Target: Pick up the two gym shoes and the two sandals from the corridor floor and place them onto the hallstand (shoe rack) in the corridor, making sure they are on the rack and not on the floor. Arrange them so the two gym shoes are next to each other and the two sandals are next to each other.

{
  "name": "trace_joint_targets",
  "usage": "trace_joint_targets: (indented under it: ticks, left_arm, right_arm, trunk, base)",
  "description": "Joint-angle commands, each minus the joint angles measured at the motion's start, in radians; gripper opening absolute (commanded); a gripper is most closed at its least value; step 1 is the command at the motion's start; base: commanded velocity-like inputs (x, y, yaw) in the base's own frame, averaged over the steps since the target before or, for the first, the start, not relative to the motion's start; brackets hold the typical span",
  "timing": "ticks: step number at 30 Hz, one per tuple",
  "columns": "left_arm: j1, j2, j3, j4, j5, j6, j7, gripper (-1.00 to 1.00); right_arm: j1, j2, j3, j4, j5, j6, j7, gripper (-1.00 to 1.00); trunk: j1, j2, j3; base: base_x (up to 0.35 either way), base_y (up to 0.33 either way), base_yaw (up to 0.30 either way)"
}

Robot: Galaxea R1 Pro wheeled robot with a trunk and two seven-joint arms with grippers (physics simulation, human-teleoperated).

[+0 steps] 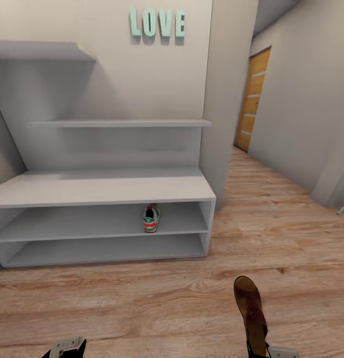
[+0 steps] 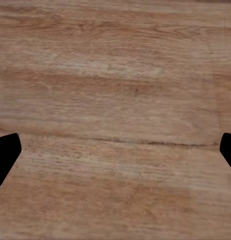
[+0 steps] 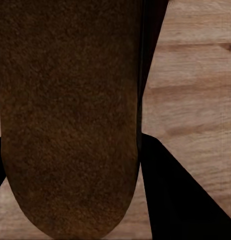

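Against the pale corridor wall stands the wide light-grey hallstand [image 1: 102, 191], with a bench top, two long open low shelves beneath it and stepped wall shelves above. Mint-green letters spelling LOVE [image 1: 157, 23] hang on the wall over it. The light brown wood-plank corridor floor [image 1: 142, 298] stretches from the rack's base toward the camera and runs off to the right, where an orange-brown wooden door [image 1: 253, 99] closes the far end.

On the upper of the two low shelves, toward its right end, sits one white gym shoe with teal-green stripes and orange-red patches [image 1: 151, 219]. Its long axis runs front to back on the shelf, with one end facing out toward the corridor; which end that is cannot be told.

Low on the right of the head view, a flat dark brown sandal with a reddish-brown mottled footbed [image 1: 250, 306] is held lifted above the floor. Its long axis points away from the robot, roughly toward the rack, with its near end gripped in the right gripper [image 1: 259, 350]. In the right wrist view the sandal fills the space between the dark fingers, which are clamped on it.

The left gripper [image 2: 115, 150] hangs over bare planks with its fingertips spread wide and nothing between them.
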Motion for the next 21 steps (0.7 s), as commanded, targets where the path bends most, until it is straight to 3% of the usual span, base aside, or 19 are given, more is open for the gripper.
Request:
trace_joint_targets:
  ticks: [1,21]
  left_arm:
    - [-0.001,0.000,0.004,0.002,0.010,-0.001,-0.010,1.00]
    - [-0.001,0.005,0.004,0.019,0.012,-0.001,-0.011,1.00]
  right_arm:
    - [0.000,0.000,0.001,0.000,-0.008,-0.003,0.000,-1.00]
    - [0.000,0.001,-0.002,-0.004,-0.011,-0.002,0.000,-1.00]
  trunk:
    - [0.000,0.000,-0.001]
    - [0.000,0.000,-0.013]
  base:
    - [-0.079,0.298,0.000]
    - [-0.088,0.298,0.000]
